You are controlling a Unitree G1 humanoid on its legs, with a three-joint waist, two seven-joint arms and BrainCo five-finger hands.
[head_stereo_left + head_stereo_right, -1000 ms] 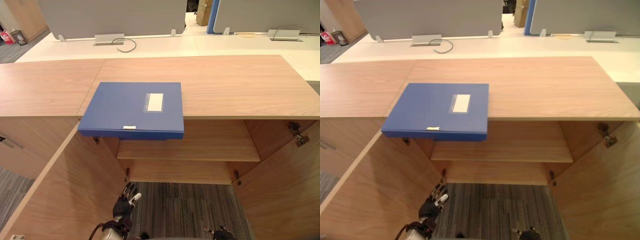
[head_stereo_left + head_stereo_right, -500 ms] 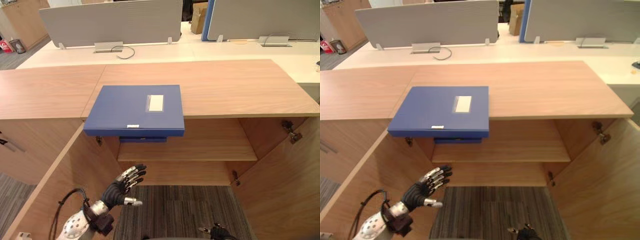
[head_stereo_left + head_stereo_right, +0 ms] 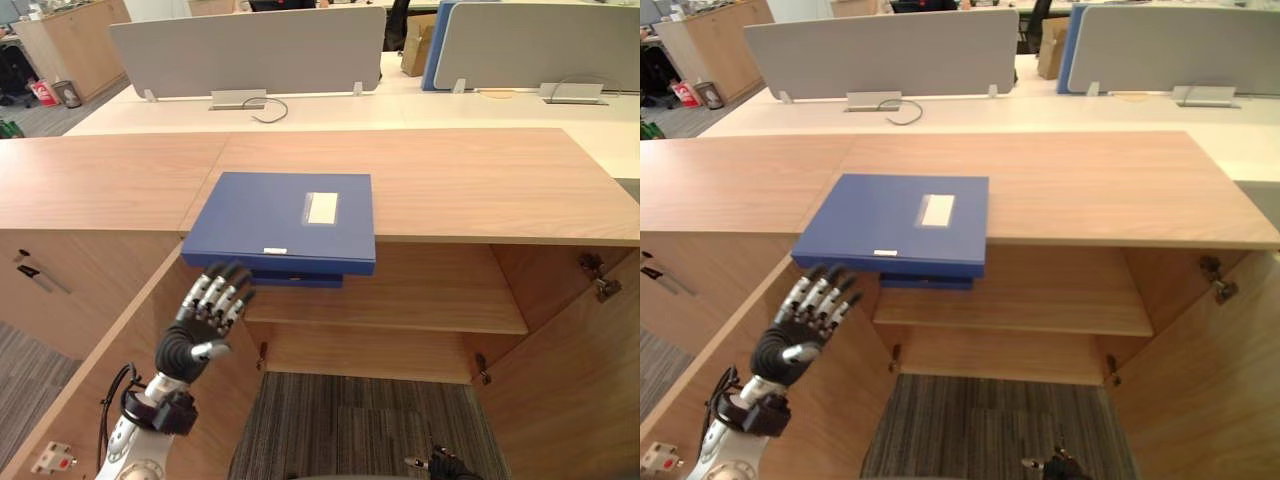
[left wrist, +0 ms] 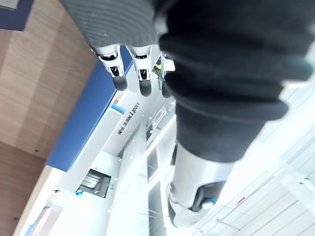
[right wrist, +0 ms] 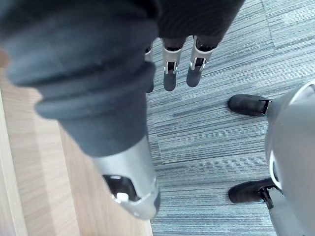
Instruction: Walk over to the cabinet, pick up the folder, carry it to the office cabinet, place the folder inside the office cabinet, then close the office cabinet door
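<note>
A blue folder [image 3: 285, 215] with a white label lies flat on the wooden cabinet top [image 3: 470, 180], its front edge overhanging the open compartment. My left hand [image 3: 195, 330] is raised in front of the cabinet, open with fingers straight, fingertips just below the folder's front left corner and apart from it. In the left wrist view the fingers [image 4: 140, 78] point toward the folder's blue edge [image 4: 83, 123]. My right hand [image 3: 440, 466] hangs low by the floor; its fingers [image 5: 170, 73] are straight over the carpet, holding nothing.
The cabinet stands open, with another blue folder inside and doors swung out at left [image 3: 110, 380] and right [image 3: 580, 380]. Grey striped carpet [image 3: 360, 430] lies below. White desks with grey dividers [image 3: 250, 50] stand behind the cabinet.
My left hand has risen from near the floor to just under the folder's front left corner. The view has shifted slightly. The folder has not moved.
</note>
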